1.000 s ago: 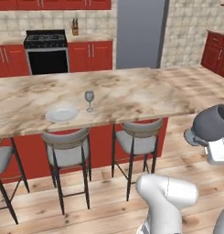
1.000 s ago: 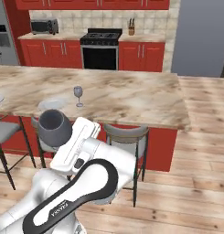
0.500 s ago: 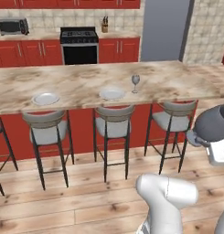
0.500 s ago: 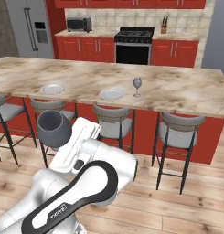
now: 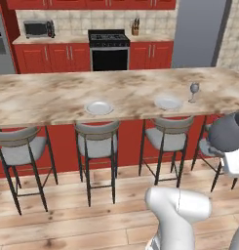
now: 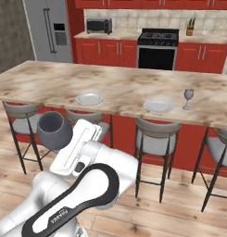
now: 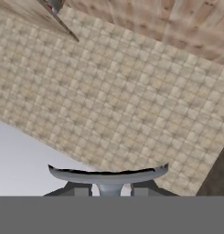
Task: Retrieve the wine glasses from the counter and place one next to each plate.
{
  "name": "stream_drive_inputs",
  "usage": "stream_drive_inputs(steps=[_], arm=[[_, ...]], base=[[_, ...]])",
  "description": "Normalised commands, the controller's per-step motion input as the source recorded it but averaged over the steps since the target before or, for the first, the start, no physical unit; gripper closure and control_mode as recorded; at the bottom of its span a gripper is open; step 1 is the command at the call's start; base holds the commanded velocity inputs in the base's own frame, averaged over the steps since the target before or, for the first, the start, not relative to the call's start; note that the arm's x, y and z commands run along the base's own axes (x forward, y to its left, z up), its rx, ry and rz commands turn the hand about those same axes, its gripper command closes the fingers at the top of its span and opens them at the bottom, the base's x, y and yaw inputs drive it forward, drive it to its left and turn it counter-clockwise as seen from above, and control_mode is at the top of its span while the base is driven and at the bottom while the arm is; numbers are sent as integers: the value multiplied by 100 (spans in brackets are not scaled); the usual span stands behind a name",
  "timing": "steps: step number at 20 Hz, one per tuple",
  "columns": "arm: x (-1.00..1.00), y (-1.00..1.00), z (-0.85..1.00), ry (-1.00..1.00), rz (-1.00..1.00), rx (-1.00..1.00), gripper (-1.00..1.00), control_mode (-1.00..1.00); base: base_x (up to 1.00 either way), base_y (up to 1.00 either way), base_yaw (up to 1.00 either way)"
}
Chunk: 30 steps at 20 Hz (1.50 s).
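Left base view: a long marbled bar top [image 5: 116, 93] is seen across the frame, with grey-seated stools [image 5: 96, 141] beneath it. Compared with the earlier frames, the whole scene has slid sideways, so the camera has been carried along by the base; the things on the bar have not been moved. Two plates are now shown where only one was seen a second ago: a left plate [image 5: 99, 107] and a right plate [image 5: 168, 102]. A pale glass [image 5: 193, 89] is stood upright on the bar just beside the right plate, on its right.

A dark glass [image 5: 228, 132] is seen at the right edge, its smoky bowl held out at the end of the white arm, well apart from the bar and lower than its top. In the right base view the same dark glass [image 6: 54, 130] is shown at the arm's tip, in front of the stools, mouth turned toward the camera, as in the earlier frames.

In the hand view the glass's round foot [image 7: 109, 173] is seen edge-on just above the gripper [image 7: 108, 189], with the stem running down between the fingertips. The fingers are set narrow, closed on that stem.
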Motion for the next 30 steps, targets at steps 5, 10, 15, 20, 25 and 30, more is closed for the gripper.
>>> stream_drive_inputs(steps=[5, 10, 15, 20, 25, 30], arm=[[0, 0, 0, 0, 0, 0, 100, 100], [0, 0, 0, 0, 0, 0, 100, 100], [0, 0, 0, 0, 0, 0, 100, 100], [0, 0, 0, 0, 0, 0, 100, 100], [0, 0, 0, 0, 0, 0, 100, 100], [0, 0, 0, 0, 0, 0, 100, 100]], base=[[100, 81, 0], [100, 15, 0], [78, -10, 0], [16, -28, -8], [-5, -13, -5], [20, -1, 1]])
